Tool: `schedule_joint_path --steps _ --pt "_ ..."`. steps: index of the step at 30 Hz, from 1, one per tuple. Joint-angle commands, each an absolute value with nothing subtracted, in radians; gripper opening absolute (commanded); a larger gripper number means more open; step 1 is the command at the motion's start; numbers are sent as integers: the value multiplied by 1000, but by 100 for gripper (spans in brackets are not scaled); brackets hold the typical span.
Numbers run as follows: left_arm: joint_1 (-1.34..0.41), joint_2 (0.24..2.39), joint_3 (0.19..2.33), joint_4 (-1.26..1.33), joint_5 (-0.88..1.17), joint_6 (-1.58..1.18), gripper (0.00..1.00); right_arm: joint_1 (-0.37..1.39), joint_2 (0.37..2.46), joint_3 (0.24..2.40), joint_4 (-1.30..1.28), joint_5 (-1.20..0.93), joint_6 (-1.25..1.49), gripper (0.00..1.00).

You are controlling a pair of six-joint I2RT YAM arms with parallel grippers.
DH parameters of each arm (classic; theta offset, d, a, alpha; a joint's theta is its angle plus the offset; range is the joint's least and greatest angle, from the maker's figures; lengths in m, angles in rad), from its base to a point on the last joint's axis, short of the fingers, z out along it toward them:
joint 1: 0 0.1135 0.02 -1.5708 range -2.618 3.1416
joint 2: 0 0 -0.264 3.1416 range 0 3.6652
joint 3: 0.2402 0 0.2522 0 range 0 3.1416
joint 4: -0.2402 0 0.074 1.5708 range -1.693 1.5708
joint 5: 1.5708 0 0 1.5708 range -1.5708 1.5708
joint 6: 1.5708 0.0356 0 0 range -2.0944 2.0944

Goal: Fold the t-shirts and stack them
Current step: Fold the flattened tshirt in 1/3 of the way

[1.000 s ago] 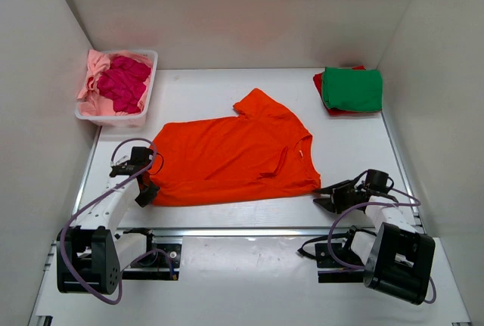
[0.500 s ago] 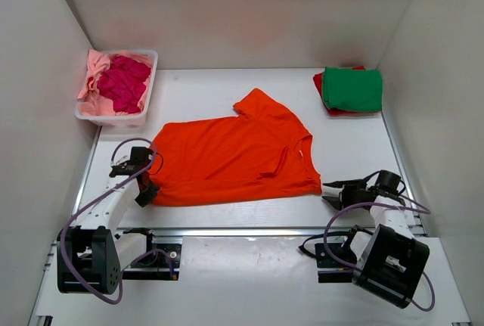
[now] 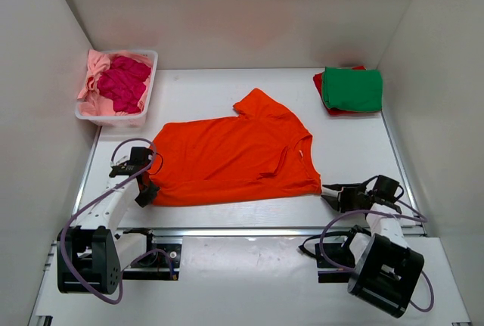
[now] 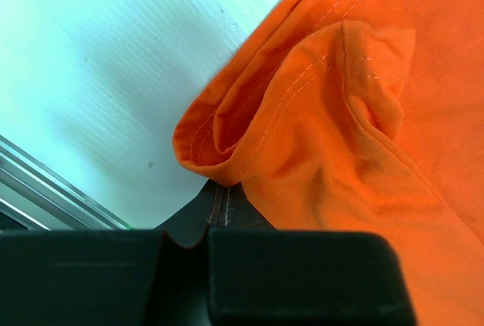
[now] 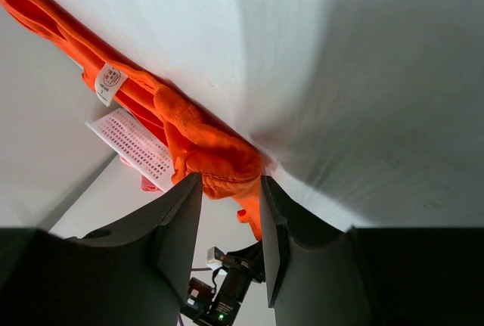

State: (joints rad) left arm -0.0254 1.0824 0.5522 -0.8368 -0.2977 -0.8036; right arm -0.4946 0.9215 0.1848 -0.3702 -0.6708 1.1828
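Note:
A bright orange t-shirt (image 3: 234, 156) lies spread flat mid-table, one sleeve pointing to the back. My left gripper (image 3: 149, 190) sits at its near-left corner. In the left wrist view that gripper (image 4: 219, 190) is shut, with the puckered orange hem (image 4: 227, 137) pinched at its tips. My right gripper (image 3: 327, 191) is at the shirt's near-right corner. In the right wrist view that gripper (image 5: 231, 178) has its jaws partly apart, and the bunched orange corner (image 5: 215, 156) lies between the fingertips. A folded green t-shirt (image 3: 353, 88) rests on a red one (image 3: 318, 82) at the back right.
A white plastic basket (image 3: 113, 120) at the back left holds a magenta shirt (image 3: 125, 82) and a light pink one (image 3: 92, 76). White walls close in the table on three sides. A metal rail (image 3: 249, 229) runs along the near edge. A white label shows at the orange shirt's neckline.
My right gripper has moved up to the shirt's near-right corner, and its arm has swung slightly left. The left gripper and the shirt have stayed put.

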Motion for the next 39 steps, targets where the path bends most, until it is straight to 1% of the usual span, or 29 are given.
schedule_joint_path --steps 1,4,11,15,16,17,18,19,24,26,27,28,29,30,32,35,36,39 --pt "-18 1052 552 -827 -298 -804 0 -471 969 158 -356 -695 1258 34" --pt "-14 1051 549 -824 -298 -804 0 -446 989 158 -319 -692 1273 34" --pt "-17 1048 549 -821 -298 -804 0 -423 1032 163 -344 -678 1250 33" --pt "-17 1046 543 -822 -301 -807 0 -387 1086 182 -354 -675 1223 35" --pt "-11 1049 548 -825 -296 -802 0 -373 1097 190 -351 -670 1218 33" --pt "-18 1045 548 -819 -295 -807 0 -361 1112 198 -351 -667 1213 19" --pt "-18 1046 548 -827 -298 -810 0 -360 1129 209 -359 -663 1203 12" --pt "-14 1046 546 -824 -295 -807 0 -360 1135 225 -380 -647 1175 1" --pt "-6 1061 557 -834 -302 -807 0 -396 1166 379 -523 -533 967 0" --pt "0 1063 551 -828 -298 -807 0 -394 1209 521 -659 -436 792 0" --pt "-3 1063 554 -828 -299 -804 0 -388 1257 607 -685 -410 740 0" --pt "-2 1068 560 -834 -305 -804 0 -371 1309 647 -754 -338 650 0" --pt "-3 1066 561 -831 -305 -802 0 -342 1353 731 -811 -262 570 0" --pt "-2 1068 563 -834 -299 -804 0 -324 1365 795 -840 -229 498 0" --pt "-2 1063 561 -836 -305 -802 0 -276 1403 854 -896 -141 430 0" --pt "0 1069 560 -844 -313 -811 0 -206 1428 887 -911 -127 396 0" --pt "32 1065 560 -838 -310 -810 0 -172 1436 884 -920 -124 373 0" --pt "34 1065 563 -844 -320 -819 0 -118 1456 871 -956 -138 336 0"
